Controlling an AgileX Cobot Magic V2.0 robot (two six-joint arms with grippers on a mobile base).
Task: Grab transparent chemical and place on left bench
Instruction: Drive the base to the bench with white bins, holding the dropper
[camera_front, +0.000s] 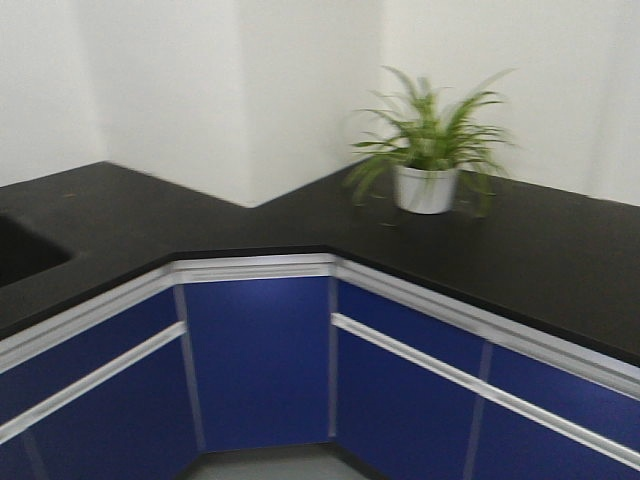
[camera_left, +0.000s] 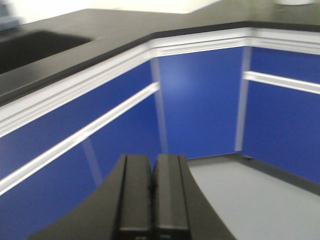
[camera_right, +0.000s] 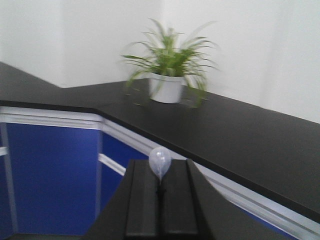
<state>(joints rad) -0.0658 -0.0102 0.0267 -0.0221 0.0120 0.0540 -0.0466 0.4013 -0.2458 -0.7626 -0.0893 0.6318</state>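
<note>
Left gripper fills the left wrist foreground: my jaws are pressed together and empty, with blue cabinet fronts beyond.

Right wrist view: right gripper jaws are likewise pressed together. A small pale translucent blob sits at the tips; I cannot identify it.

Front view: black L-shaped countertop, green plant in white pot.

I see no clear graduated glass beaker in any view, so its look goes unrecorded.

Judgement: nothing done; finding, grasping and placing all remain.
</note>
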